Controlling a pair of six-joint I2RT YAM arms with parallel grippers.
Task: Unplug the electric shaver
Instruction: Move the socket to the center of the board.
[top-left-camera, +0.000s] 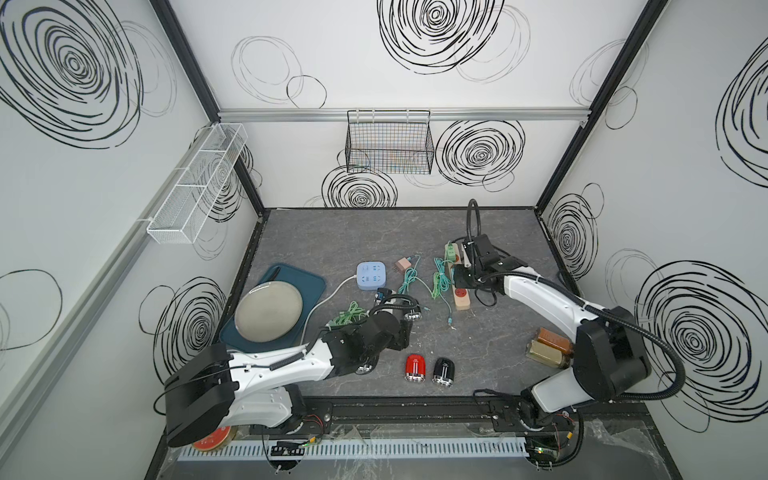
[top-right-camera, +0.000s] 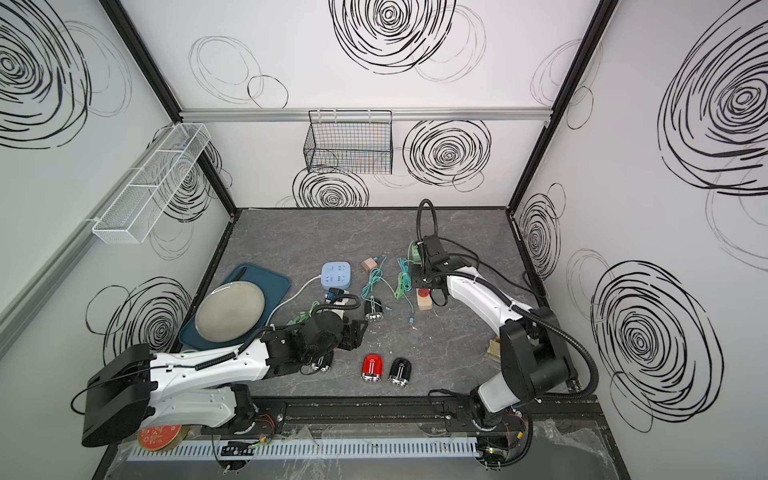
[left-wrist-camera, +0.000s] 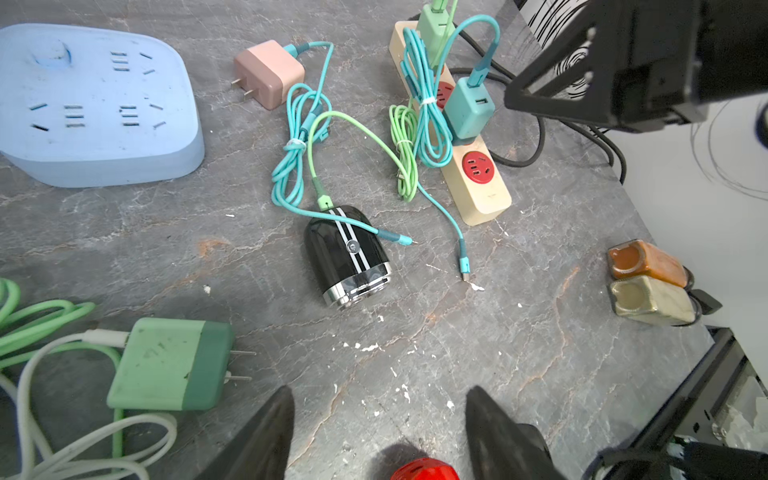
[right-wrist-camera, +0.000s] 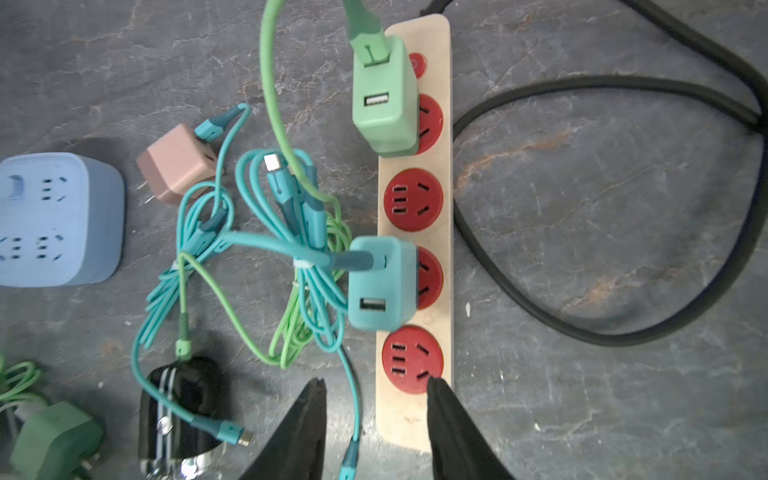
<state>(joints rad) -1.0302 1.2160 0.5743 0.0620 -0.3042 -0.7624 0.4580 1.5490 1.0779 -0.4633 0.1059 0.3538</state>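
- Grey marbled worktop (top-left-camera: 498, 332) inside a white booth scrawled with black swirls, and it's cluttered with chargers and cables.
- Black electric shaver with white stripes (left-wrist-camera: 347, 257) lies on its side between the pale blue square socket block (left-wrist-camera: 91, 104) and the beige power strip with red sockets (right-wrist-camera: 405, 419). A top view catches it too (top-right-camera: 374, 311), just past the left arm's wrist.
- Light green cable (left-wrist-camera: 324, 202) is plugged into the shaver's rear end and loops off toward the strip.
- On that strip, a mint green adapter (right-wrist-camera: 384, 95) sits in the end socket and a teal adapter (right-wrist-camera: 380, 286) two sockets along.
- Right end effector (right-wrist-camera: 375, 384) hovers over the strip's free end, jaws apart, nothing gripped. One fingertip is over the last red socket, the other beside the strip.
- Left end effector (left-wrist-camera: 379, 390) hangs released over bare worktop near the shaver, empty.
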